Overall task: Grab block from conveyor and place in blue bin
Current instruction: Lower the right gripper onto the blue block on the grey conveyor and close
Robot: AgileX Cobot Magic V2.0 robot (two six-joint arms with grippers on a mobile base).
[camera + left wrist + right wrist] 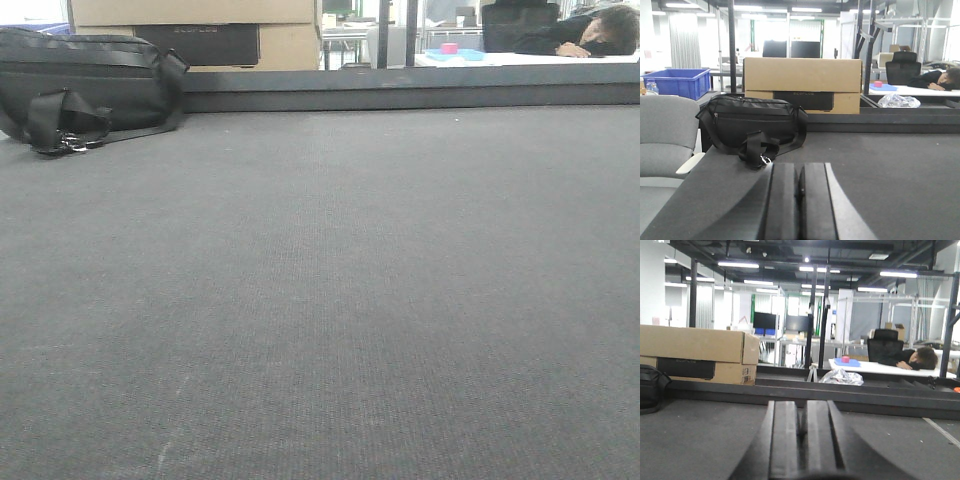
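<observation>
Nearest us, the left gripper (799, 200) hangs low over the conveyor (320, 300), its fingers pressed together with nothing between them. The right gripper (802, 440) is pressed together the same way. At the belt's far left corner a black bag (85, 85) lies just beside the raised rail (420, 98). Behind the rail stands a cardboard box (802, 85). Farther off to the left, past a grey chair (665, 135), sits a blue crate (680, 82). Far right, a small pink block (449, 48) rests on a blue tray (470, 55) on a white worktop (560, 59).
</observation>
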